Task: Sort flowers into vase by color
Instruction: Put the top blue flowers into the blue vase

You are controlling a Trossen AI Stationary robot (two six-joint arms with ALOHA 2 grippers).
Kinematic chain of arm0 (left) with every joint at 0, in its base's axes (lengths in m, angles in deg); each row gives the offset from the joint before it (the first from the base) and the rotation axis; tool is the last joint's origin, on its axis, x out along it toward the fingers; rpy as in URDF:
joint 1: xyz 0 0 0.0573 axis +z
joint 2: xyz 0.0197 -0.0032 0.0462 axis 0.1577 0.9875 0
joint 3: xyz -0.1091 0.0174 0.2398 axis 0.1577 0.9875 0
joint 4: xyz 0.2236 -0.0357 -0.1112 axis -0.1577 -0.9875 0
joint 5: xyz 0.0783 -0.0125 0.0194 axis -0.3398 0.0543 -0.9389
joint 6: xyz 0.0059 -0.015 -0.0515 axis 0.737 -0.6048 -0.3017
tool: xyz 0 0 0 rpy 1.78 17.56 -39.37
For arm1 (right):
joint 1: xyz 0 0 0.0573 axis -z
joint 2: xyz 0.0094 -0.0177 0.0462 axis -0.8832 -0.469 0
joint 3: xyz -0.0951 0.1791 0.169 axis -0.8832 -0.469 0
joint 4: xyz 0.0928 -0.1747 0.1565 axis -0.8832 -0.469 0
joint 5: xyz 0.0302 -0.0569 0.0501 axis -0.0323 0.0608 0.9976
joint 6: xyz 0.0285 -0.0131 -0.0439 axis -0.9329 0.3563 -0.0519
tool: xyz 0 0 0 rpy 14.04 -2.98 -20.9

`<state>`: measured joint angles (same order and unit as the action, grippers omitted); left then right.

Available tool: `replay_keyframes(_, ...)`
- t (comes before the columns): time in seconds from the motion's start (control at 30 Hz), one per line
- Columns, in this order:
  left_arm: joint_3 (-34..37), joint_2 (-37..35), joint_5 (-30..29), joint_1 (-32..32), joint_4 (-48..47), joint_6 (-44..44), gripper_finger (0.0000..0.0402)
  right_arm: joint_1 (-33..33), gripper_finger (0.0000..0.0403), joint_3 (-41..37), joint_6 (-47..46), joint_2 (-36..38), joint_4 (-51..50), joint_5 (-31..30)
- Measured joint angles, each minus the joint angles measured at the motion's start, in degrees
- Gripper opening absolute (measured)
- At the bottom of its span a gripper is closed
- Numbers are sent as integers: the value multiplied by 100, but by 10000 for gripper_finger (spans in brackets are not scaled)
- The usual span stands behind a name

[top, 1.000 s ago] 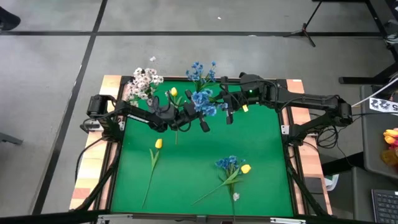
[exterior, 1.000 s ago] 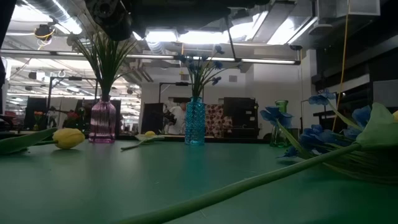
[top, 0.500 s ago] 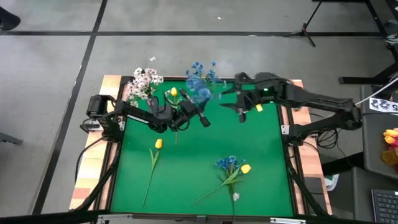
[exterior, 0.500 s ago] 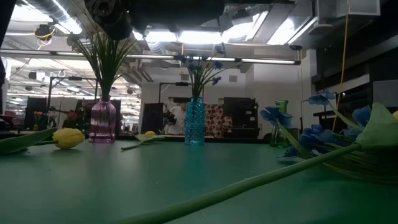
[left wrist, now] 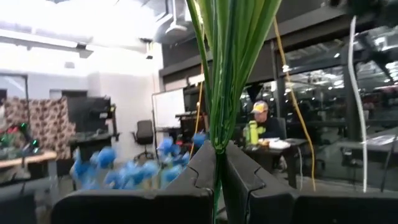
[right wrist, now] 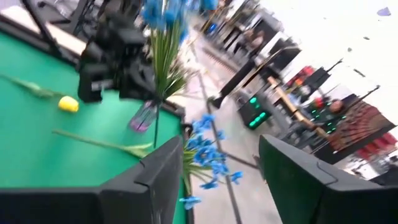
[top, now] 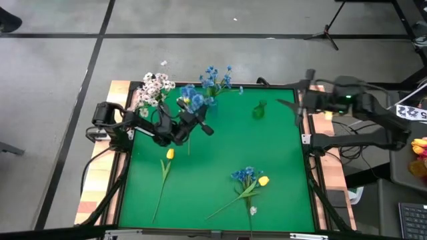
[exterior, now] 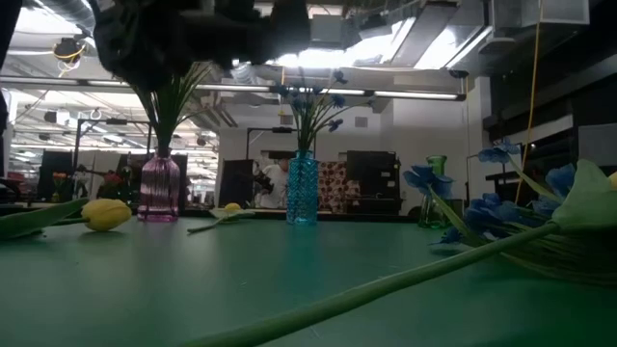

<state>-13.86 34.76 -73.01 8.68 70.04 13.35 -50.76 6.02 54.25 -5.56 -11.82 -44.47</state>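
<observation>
Green felt covers the table [top: 267,167], and a grey floor lies around it. From the table centre in the high view, the left gripper [top: 192,123] is at about 10 o'clock. Its fingers [left wrist: 242,177] are closed on the green stalks of a blue flower [top: 191,99], and the blooms stand toward 12 o'clock from the gripper, near the white spray [top: 153,88] at the far left corner. The blooms look blurred, so their exact shape is hard to tell. Another blue bunch [top: 217,77] stands in the blue vase [exterior: 302,189] at the far edge, and the pink vase [exterior: 159,186] holds green stalks. The right gripper [top: 298,107] is at about 2 o'clock, at the right edge of the table, with its fingers [right wrist: 147,174] spread apart and nothing between them. A yellow tulip [top: 169,154] lies at 9 o'clock. At 4 o'clock lie more blue blooms [top: 244,175] touching a yellow bud [top: 263,181].
</observation>
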Motion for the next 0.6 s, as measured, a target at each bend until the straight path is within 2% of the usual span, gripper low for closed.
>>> replay_keyframes(0.17,135,2,156,337,-133,-544,2,0,202,0,-158,301,-143,-7)
replay_keyframes(0.6,139,2,361,930,-1000,-992,2,0,198,2,-157,349,-723,-6)
